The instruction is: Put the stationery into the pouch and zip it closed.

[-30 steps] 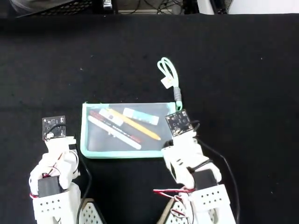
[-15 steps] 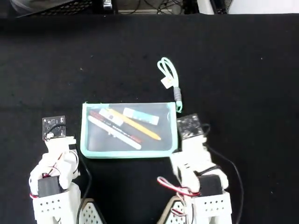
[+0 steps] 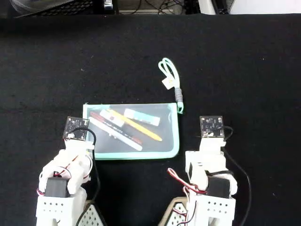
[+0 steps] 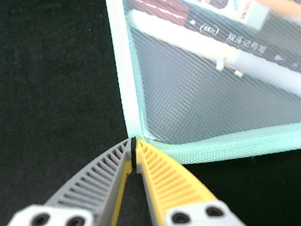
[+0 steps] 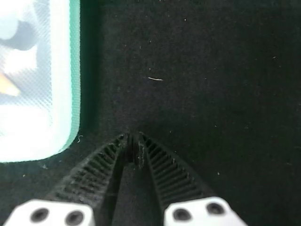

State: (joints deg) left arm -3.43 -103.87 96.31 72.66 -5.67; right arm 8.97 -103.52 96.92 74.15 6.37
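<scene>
1. The pouch [image 3: 155, 147] lies flat just below the centre of the high view, its long side running left to right on the black table [image 3: 244, 70].
2. Through its mesh front show the pens [image 3: 117, 132], a yellow pencil [image 3: 141, 128] and a small white and blue piece [image 3: 141, 117]. All of them are inside and slant from upper left to lower right.
3. A mint strap [image 3: 170, 74] lies looped on the table above the pouch's upper right corner, and its grey end reaches that corner.
4. The left arm [image 3: 66, 165] stands at the lower left of the high view, against the pouch's left edge.
5. The left gripper [image 4: 135, 142] has its grey and yellow fingers pressed together. Their tips sit right at the pouch's lower left corner. Whether they pinch any of the fabric cannot be told.
6. The right arm [image 3: 211, 162] stands at the lower right of the high view, apart from the pouch.
7. The right gripper [image 5: 134, 141] has its fingers drawn narrow, with a slim slit between the tips and nothing in them. It hangs over bare table just beside the pouch's right edge and does not touch it.
</scene>
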